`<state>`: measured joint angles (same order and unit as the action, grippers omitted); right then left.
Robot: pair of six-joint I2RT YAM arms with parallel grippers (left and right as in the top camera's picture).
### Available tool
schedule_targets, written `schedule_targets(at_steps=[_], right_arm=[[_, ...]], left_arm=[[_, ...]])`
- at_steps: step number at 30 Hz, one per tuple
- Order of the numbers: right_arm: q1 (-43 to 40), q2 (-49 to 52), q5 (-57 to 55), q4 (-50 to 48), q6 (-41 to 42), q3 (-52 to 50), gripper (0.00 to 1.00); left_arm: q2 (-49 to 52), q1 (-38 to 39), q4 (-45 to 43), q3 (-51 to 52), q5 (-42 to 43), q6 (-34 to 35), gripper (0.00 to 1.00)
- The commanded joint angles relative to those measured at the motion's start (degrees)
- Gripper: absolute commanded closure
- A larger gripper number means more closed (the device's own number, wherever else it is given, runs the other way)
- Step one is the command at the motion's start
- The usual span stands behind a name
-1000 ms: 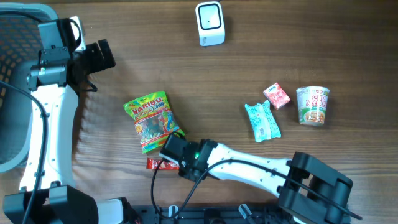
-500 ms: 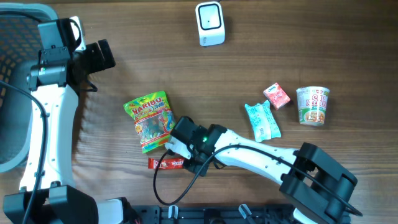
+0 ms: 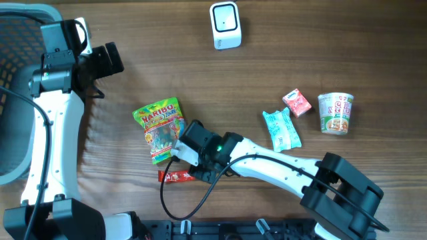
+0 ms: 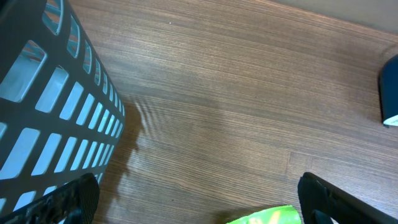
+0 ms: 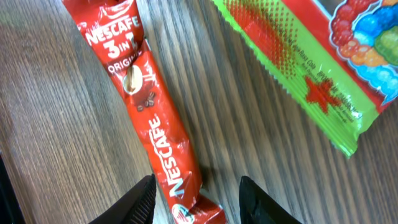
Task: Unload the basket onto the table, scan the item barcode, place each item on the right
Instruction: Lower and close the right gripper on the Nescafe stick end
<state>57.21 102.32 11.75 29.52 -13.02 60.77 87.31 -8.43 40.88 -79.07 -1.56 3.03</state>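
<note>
Brown wood-grain surface (image 3: 267,67). Landmark: the Haribo bag (image 3: 162,128), lying flat. The red Nescafé sachet (image 5: 155,137) lies flat just beyond the bag's lower edge, apart from it. My right gripper (image 5: 198,199) hangs over the sachet's right end, jaws parted, gripping nothing. In the wrist view the sachet's near end sits between the fingertips, unpinched. White scanner (image 3: 225,25) well up-right of the bag. Left gripper (image 4: 199,196) up-left of the bag, beside the basket (image 4: 56,112), jaws wide, empty.
</note>
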Motion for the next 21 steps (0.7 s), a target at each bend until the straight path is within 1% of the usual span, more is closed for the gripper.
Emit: schedule_targets(at_steps=[1,4,8,9,14,17,21], right_arm=[[-0.3,0.5,-0.1,-1.6,-0.5,-1.7,0.6],[-0.3,0.5,-0.1,-1.9,-0.3,-2.3,0.62],[-0.3,0.5,-0.1,-1.8,-0.3,-2.3,0.61],[-0.3,0.5,-0.1,-1.8,-0.3,-2.3,0.63],[-0.3,1.0,-0.3,-1.2,-0.3,-2.4,0.64],[-0.3,2.2,-0.5,-1.2,-0.3,-2.4,0.66],[-2.4,3.2,-1.7,0.3,1.1,-2.4,0.68]], left_arm=[[-0.5,-0.5,-0.1,-0.4,0.5,-0.9,0.0],[-0.5,-0.5,-0.1,-0.4,0.5,-0.9,0.0],[-0.5,-0.5,-0.1,-0.4,0.5,-0.9,0.0],[-0.5,-0.5,-0.1,-0.4,0.5,-0.9,0.0],[-0.5,-0.5,-0.1,-0.4,0.5,-0.9,0.0],[-0.5,-0.5,-0.1,-0.4,0.5,-0.9,0.0],[-0.5,-0.5,-0.1,-0.4,0.5,-0.9,0.0]])
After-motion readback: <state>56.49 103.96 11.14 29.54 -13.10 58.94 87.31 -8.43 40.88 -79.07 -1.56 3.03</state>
